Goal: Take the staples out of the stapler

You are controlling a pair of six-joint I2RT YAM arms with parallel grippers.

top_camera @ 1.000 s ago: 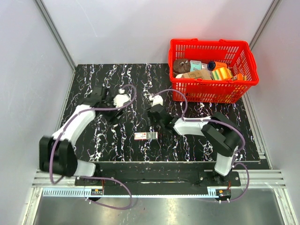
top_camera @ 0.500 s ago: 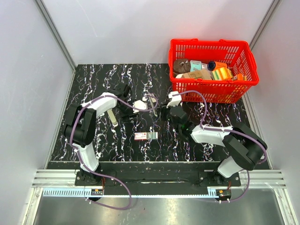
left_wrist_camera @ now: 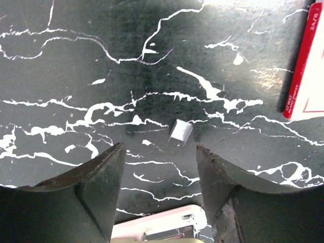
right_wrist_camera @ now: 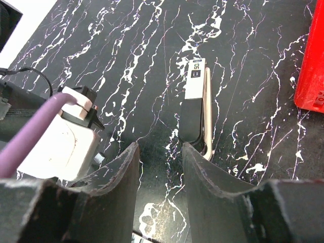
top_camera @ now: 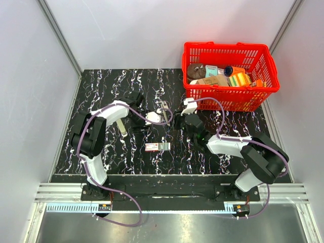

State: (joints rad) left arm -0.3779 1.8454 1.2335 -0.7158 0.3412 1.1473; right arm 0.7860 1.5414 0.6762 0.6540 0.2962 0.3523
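Red basket — near the stapler

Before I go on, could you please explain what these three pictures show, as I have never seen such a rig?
These are two robot arms bolted to a black marbled table, each ending in a two-finger hand. One picture looks down from above; the other two come from a camera on each wrist. The left hand is open and empty over a small silver strip of staples, with a red and white cardboard box at that view's edge. The right hand, also open and empty, faces a black and cream stapler. A red plastic basket of goods stands at the table's far right.
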